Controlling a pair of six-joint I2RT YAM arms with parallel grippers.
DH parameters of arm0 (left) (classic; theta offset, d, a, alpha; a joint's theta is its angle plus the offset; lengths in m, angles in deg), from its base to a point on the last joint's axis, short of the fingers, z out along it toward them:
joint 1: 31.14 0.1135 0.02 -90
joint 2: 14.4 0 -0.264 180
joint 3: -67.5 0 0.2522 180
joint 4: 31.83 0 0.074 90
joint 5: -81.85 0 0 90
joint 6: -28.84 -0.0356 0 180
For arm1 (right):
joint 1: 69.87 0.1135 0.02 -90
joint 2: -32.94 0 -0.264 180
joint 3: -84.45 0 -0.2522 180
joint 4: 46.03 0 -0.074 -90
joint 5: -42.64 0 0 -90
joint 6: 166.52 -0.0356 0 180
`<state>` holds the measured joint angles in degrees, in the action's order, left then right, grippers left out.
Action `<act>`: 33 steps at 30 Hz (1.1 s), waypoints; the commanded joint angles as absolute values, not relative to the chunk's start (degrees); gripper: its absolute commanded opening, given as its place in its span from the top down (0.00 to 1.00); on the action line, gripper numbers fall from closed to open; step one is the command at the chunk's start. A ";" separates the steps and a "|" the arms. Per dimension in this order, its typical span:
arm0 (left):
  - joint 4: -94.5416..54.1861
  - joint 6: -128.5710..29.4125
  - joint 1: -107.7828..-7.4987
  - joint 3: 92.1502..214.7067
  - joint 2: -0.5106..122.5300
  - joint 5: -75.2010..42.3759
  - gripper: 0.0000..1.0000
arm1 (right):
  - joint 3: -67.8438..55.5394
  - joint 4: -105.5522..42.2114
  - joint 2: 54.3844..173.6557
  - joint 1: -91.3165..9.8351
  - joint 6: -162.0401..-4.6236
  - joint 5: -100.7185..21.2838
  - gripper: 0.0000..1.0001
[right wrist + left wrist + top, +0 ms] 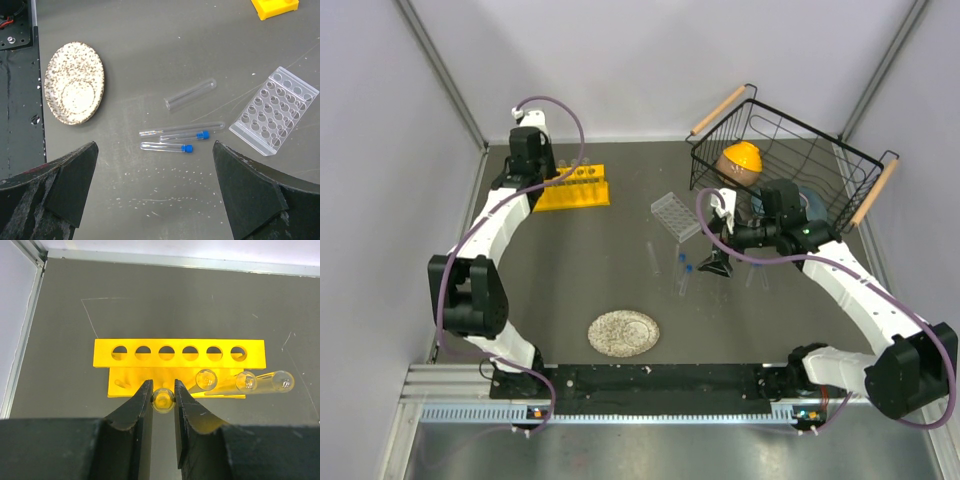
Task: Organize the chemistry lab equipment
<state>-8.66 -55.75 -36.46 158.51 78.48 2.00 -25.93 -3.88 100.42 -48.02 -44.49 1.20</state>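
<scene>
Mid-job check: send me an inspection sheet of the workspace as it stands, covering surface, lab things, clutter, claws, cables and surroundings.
Surface: dark table, scratched, with white specks.
Job's things: yellow rack at far left with three tubes in it; clear grid rack mid-table, empty; lying loose beside it a wide tube, a thin tube and two blue-capped vials.
Clutter: speckled plate near the front; wire basket far right with an orange item inside.
Claws: left claw shut on a tube over the yellow rack; right claw open above the loose vials.
Cables: purple cable loops on both arms; the right one hangs close to the grid rack.
Surroundings: plain walls, metal posts; nothing else seen.
</scene>
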 commanded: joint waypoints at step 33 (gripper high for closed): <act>-13.33 -56.32 -36.06 161.42 81.05 2.66 1.00 | -26.15 -5.20 100.09 -48.51 -42.50 2.30 0.01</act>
<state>-10.57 -56.58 -36.46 159.06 80.19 2.02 -25.93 -3.86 100.44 -48.02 -43.59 1.15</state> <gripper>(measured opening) 0.240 0.987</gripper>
